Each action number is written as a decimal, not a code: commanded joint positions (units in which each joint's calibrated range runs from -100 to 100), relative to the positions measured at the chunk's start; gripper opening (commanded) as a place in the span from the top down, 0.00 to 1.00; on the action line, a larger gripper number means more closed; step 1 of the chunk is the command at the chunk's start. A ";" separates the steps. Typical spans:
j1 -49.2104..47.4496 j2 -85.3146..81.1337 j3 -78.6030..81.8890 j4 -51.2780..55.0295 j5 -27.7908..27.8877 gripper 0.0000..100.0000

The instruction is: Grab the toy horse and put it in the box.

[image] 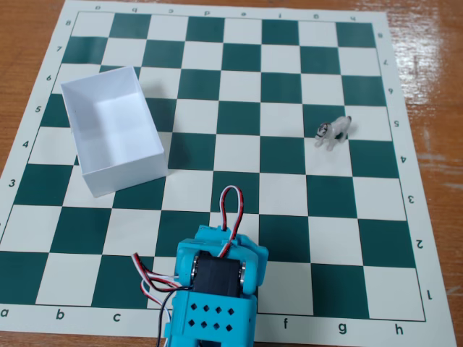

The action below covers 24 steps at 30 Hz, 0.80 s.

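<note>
We see the toy horse (333,132) standing upright on a white square of the chessboard mat (289,246), towards the right and farther side of the fixed view, well apart from everything else. It looks like hard moulded plastic, so we judge it very light, stiff and rather slick, easy to knock over or flick away; we would close on the body between the legs and neck, across its narrow width, and squeeze gently. The box (123,175) sits open and empty on the left, angled to the squares. The turquoise arm (213,289) hangs at the near edge, showing a black servo and looped wires; its fingers are hidden beneath it, so we cannot tell whether they are spread or pressed together. The mat lies flat and smooth on a glossy wooden table (434,87), with no other objects on the board between horse and box.
</note>
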 commanded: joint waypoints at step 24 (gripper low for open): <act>1.38 -0.43 0.36 0.20 0.53 1.00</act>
